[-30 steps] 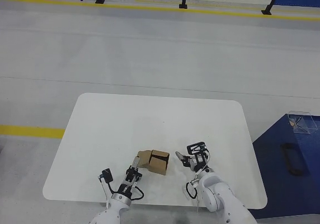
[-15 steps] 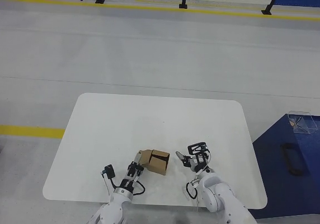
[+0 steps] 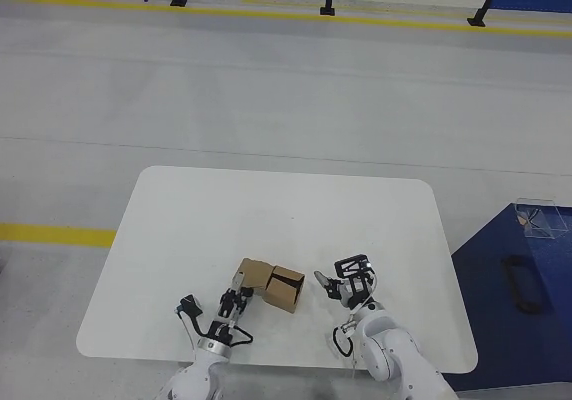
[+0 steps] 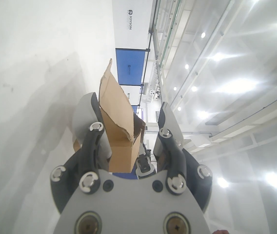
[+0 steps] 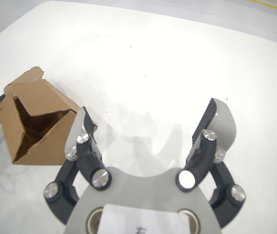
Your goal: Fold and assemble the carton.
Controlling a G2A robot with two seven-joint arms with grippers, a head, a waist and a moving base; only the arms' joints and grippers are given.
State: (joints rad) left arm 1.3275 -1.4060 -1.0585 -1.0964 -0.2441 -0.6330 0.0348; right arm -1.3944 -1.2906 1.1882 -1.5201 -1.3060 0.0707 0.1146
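Judging from its ragged flaps, the carton (image 3: 271, 284) lying on the table (image 3: 266, 210) is light, thin card that creases easily; I would pinch near a fold. At the carton's left end my left gripper (image 4: 127, 103) stands open, a raised flap between its fingers, unclamped. Just right of the carton, my right gripper (image 5: 149, 108) gapes wide, empty.

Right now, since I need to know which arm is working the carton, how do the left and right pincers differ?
The left pincer has a flap of the carton between its fingers; the right pincer has only bare table between its own. The left pincer is at one end of the carton, the right pincer beside the opposite end. Both are open.
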